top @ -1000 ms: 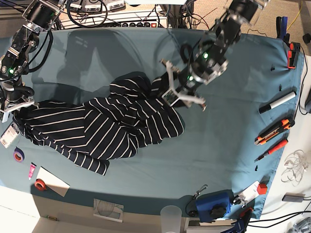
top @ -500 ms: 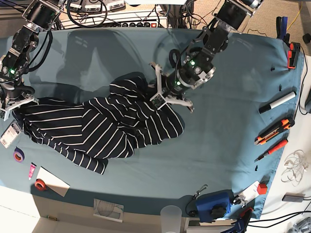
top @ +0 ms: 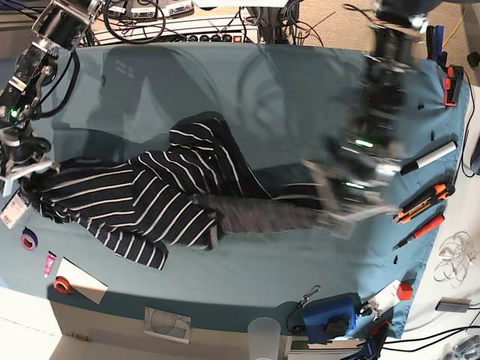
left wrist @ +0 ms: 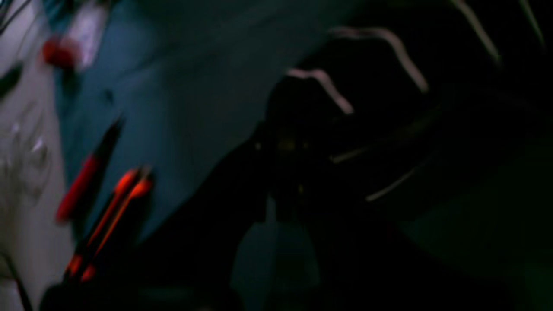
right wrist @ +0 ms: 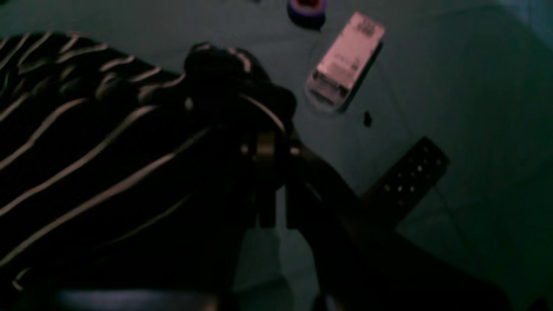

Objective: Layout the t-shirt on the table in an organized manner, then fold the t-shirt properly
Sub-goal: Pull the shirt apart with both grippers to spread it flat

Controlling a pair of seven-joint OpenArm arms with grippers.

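Observation:
The dark striped t-shirt (top: 150,195) lies stretched across the teal table (top: 285,97), its right part blurred and drawn out into a long band. My left gripper (top: 328,204) is at that band's right end, shut on the cloth. In the left wrist view, dark fabric (left wrist: 389,129) bunches around the shut fingertips of the left gripper (left wrist: 283,147). My right gripper (top: 26,169) holds the shirt's left end near the table's left edge. In the right wrist view, the right gripper (right wrist: 270,149) is shut on a bunched bit of the striped shirt (right wrist: 86,142).
A marker (top: 429,158), orange cutters (top: 424,201) and a red screwdriver (top: 421,229) lie along the right edge. A blue device (top: 330,315) and a cup (top: 264,334) sit at the front. A white badge (top: 13,210) and tape rolls (top: 28,240) lie at the left.
My left arm has closed on the shirt's right side and swung fast to the right, pulling the cloth out into a long band. The right gripper has stayed put, holding the left end.

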